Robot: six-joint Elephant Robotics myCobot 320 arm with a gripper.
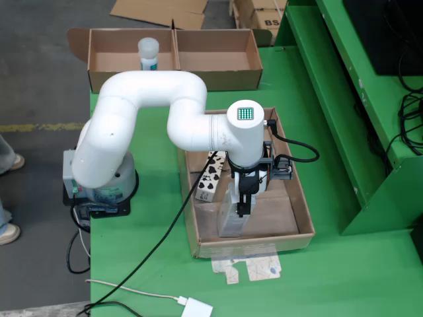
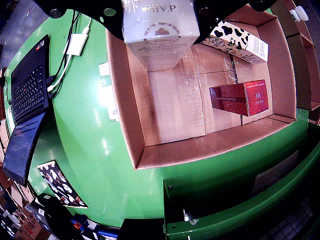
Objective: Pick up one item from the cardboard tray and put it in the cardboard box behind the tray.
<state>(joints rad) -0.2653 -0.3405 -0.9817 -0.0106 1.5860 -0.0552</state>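
My gripper [image 1: 243,203] is inside the cardboard tray [image 1: 303,210], shut on a white box with printing, which stands upright. In the wrist view the white box [image 2: 157,45] fills the top centre between my black fingers [image 2: 212,15]; I cannot tell whether it is off the tray floor. A cow-patterned carton [image 1: 210,177] [image 2: 235,37] and a red box [image 2: 240,97] lie in the tray [image 2: 200,152]. The cardboard box [image 1: 218,78] stands behind the tray with two compartments.
A white bottle [image 1: 148,53] stands in the box's left compartment. The robot base [image 1: 99,188] is left of the tray. A green rack [image 1: 370,119] rises on the right. A white adapter with cable [image 1: 197,308] and a laptop [image 2: 30,85] lie near the table's front.
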